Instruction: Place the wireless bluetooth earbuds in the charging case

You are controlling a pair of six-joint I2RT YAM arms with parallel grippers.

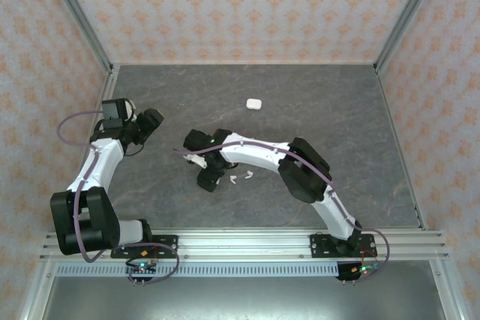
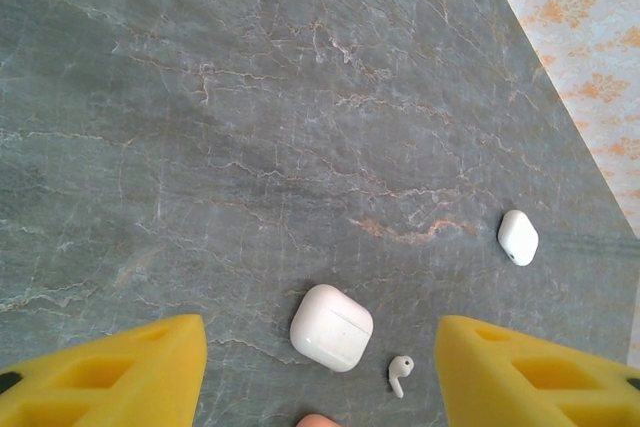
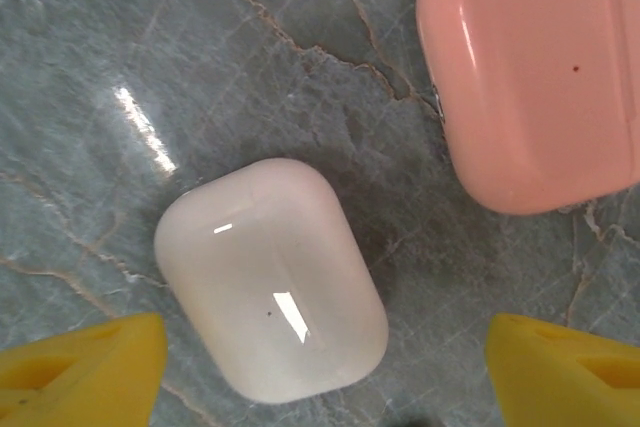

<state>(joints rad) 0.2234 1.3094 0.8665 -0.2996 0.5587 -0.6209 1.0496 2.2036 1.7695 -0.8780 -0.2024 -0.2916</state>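
Case, white, lies between spread right fingers; left fingers spread, holding nothing.

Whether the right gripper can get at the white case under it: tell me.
Probably yes. The white case lies flat between the open fingers of the right gripper with nothing on it; the pink case sits apart, off to one side.

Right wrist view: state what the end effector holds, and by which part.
Nothing is held. The right end effector's yellow fingers stand open, with the white charging case lying between them, ungripped.
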